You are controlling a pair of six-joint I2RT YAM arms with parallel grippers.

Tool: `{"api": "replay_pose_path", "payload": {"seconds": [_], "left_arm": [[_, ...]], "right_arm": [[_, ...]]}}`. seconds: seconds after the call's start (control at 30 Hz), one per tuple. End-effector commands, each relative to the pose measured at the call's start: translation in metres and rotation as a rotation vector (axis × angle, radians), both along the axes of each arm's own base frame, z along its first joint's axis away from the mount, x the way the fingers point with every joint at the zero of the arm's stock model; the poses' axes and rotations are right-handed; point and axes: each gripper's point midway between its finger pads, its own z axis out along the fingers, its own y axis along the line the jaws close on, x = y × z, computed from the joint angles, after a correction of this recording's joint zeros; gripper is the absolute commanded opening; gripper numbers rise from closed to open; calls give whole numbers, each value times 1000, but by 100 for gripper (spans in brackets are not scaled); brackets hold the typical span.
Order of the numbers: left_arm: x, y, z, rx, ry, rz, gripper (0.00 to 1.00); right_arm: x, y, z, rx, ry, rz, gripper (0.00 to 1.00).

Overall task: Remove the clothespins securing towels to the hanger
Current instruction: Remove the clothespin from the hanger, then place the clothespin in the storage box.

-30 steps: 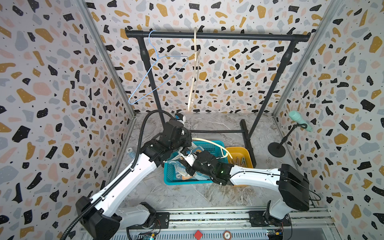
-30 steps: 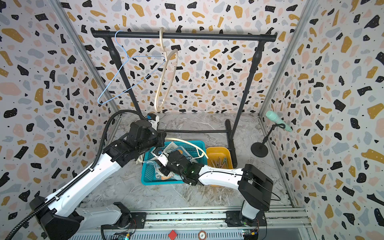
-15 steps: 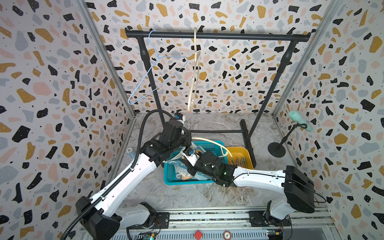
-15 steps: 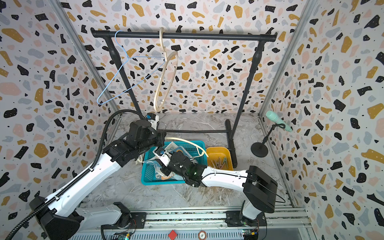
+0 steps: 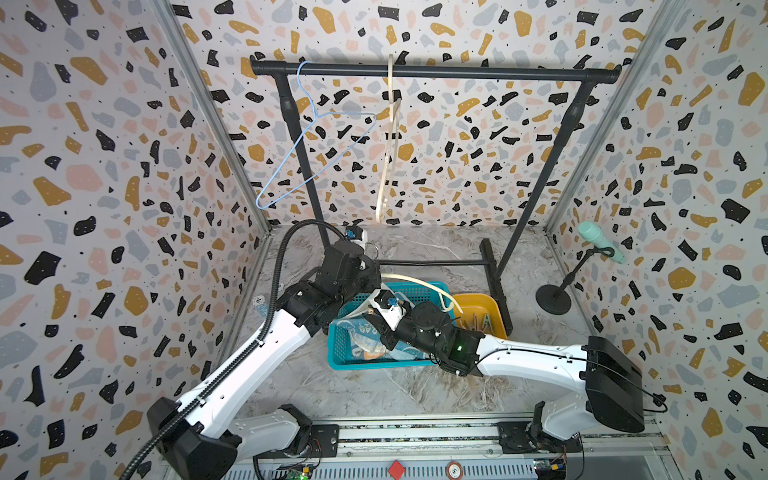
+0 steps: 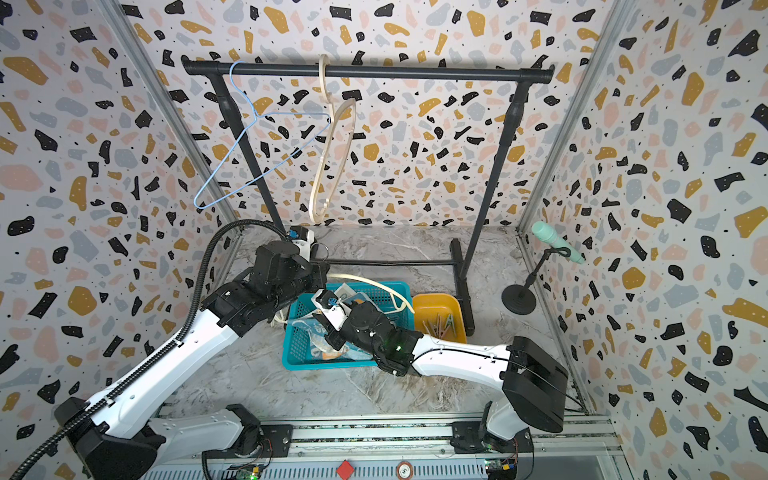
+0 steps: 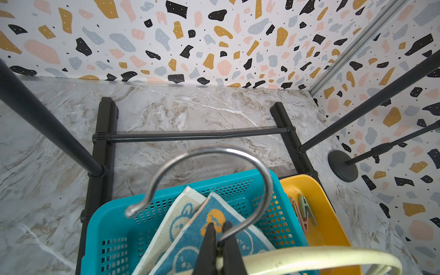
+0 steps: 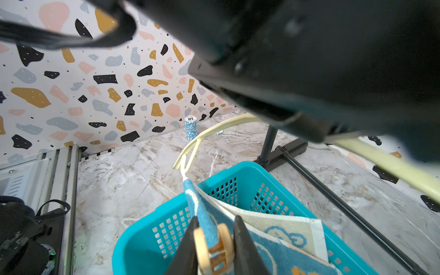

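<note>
While the left hand (image 7: 219, 234) is pressed together on the metal hook (image 7: 214, 150) of a cream hanger (image 7: 309, 256), the right hand (image 8: 216, 228) pinches a peach clothespin (image 8: 214, 250) between its two dark fingers (image 8: 188, 245). That clothespin sits on the edge of a teal towel (image 8: 262, 252) printed with white rabbits, whose cream reverse (image 8: 273, 228) shows just beyond it. One corner of the towel reaches up to the left end of the hanger, and the rest slopes down into a teal basket (image 8: 142, 219).

Both top views show the two arms meeting over this basket (image 5: 374, 365), which stands on the marble tabletop (image 5: 374, 395) just on the near side of the base of a black rack (image 5: 436, 72). The cream hanger (image 5: 419, 284) arches above the far side of the basket. More cloth lies bunched inside the basket (image 6: 316, 332), partly hidden under the right arm.

Just to the right of the basket is a yellow bin (image 5: 478, 303) holding loose clothespins (image 5: 478, 322), pink and green among them in the left wrist view (image 7: 304, 209).

On the top rail of the rack hang a blue wire hanger (image 5: 316, 145) towards the left and a second cream hanger (image 5: 388, 166) near the middle, both bare. A stack of blue poker chips (image 8: 191, 127) stands by the left wall.
</note>
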Motion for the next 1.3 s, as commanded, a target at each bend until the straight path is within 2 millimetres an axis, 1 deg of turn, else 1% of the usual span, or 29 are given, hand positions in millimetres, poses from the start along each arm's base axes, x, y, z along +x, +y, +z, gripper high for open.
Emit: {"api": "replay_pose_path", "payload": {"seconds": [0.0,0.13,0.27,0.47,0.7,0.9,1.07,1.27], "left_arm": [[4,5,21,-38,-77,25,0],[5,7,23,-39,-88,36,0],[5,8,25,-48,-95,38,0],[4,10,30,-61,-112,49,0],[3,15,33,-84,-140,69,0],[4,15,31,-84,-147,75,0],[5,15,32,-88,-153,77,0],[4,17,33,-87,-164,83,0]], "right_arm": [[0,-9,24,63,-16,-22,0],[-2,-14,26,76,-7,-24,0],[-6,-20,34,100,-5,-23,0],[-11,-27,41,115,6,-15,0],[-10,-44,44,126,11,-60,0],[-7,-58,41,112,27,-98,0],[-4,-78,31,95,60,-157,0],[1,-112,24,122,109,-226,0]]}}
